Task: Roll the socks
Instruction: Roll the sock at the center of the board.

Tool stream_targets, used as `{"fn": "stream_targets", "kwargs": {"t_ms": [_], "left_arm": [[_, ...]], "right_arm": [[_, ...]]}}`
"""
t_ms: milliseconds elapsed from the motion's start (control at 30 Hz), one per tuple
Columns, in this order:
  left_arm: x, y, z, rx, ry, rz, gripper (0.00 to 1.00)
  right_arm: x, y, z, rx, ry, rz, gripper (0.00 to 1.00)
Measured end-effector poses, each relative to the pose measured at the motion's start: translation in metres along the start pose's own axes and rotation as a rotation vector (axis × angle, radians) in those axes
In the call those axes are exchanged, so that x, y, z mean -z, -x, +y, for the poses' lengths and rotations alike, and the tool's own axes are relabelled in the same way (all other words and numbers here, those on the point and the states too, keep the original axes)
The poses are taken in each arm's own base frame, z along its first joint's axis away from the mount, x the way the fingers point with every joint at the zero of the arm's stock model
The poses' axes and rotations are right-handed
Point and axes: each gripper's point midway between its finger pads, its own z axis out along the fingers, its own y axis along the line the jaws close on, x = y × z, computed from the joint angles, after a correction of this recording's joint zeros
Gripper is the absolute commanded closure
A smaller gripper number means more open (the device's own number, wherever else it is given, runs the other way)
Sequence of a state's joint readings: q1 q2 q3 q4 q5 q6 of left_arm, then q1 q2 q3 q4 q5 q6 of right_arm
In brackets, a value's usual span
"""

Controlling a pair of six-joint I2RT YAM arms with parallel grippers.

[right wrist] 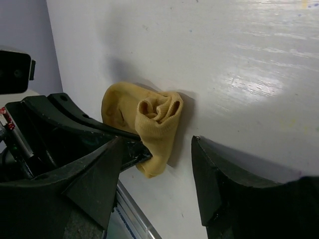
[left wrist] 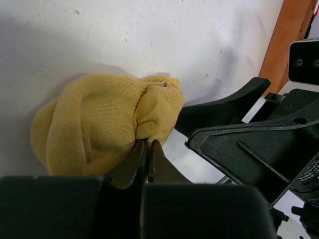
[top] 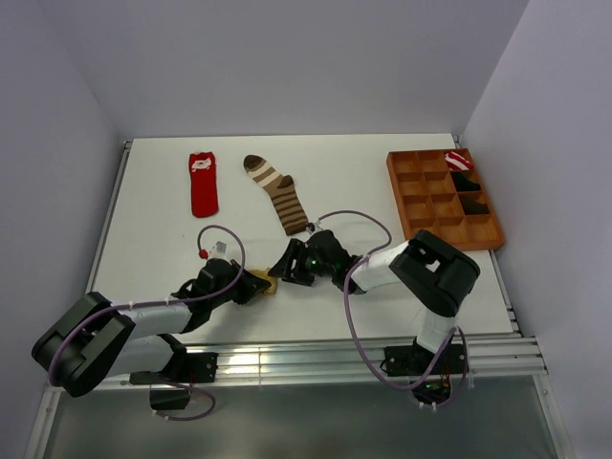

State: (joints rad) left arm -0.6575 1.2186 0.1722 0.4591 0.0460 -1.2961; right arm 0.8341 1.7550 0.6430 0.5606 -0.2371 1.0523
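Left wrist view: the left end effector (left wrist: 147, 155) has its 2 fingers pressed together on a fold of the yellow sock (left wrist: 94, 132), which sits bunched into a loose ball on the white tabletop (left wrist: 149, 40). The right wrist view shows the right end effector (right wrist: 157, 142) with its fingers spread apart and the sock ahead of the gap. From the top, the yellow sock lies well left of the tray (top: 483, 244) and nearer the arm bases. The striped sock (top: 277, 193) lies flat left of the tray, and the red sock (top: 203, 184) farther left. The tray's right compartments hold a red-and-white bundle (top: 458, 160) and black bundles (top: 467, 184).
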Motion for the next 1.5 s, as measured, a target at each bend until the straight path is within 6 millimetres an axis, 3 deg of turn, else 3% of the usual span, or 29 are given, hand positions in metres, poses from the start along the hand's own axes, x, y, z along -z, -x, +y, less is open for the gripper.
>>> {"fn": "stream_targets", "kwargs": {"t_ms": [400,633,700,800,833,933,1200,1333,1500], "left_arm": [[0.0,-0.001,0.002,0.047,-0.015,0.015,1.0],[-0.001,-0.003,0.003,0.059,-0.015,0.03,0.98],[-0.002,-0.003,0.003,0.048,-0.016,0.033,0.94],[-0.003,-0.003,0.001,0.016,-0.012,0.039,0.76],[-0.004,-0.002,-0.001,0.006,-0.01,0.039,0.65],[-0.005,0.001,-0.008,-0.044,-0.01,0.031,0.5],[0.008,0.011,-0.048,-0.283,-0.01,-0.099,0.48],[0.014,-0.006,-0.076,-0.475,-0.014,-0.161,0.48],[0.006,-0.031,-0.08,-0.666,0.049,-0.185,0.51]], "right_arm": [[-0.019,-0.004,0.005,-0.007,0.044,0.041,0.55],[-0.024,-0.008,-0.003,0.001,0.024,0.058,0.99],[-0.023,-0.007,-0.005,0.008,0.008,0.054,1.0],[-0.02,-0.004,-0.007,0.03,-0.032,0.049,1.0],[-0.019,-0.003,-0.009,0.039,-0.051,0.049,1.0],[-0.017,0.003,-0.011,0.069,-0.116,0.047,1.0],[-0.005,0.019,-0.023,0.141,-0.335,0.055,1.0],[0.006,0.023,-0.029,0.165,-0.44,0.077,1.0],[0.019,0.029,-0.031,0.191,-0.541,0.088,1.0]]}}
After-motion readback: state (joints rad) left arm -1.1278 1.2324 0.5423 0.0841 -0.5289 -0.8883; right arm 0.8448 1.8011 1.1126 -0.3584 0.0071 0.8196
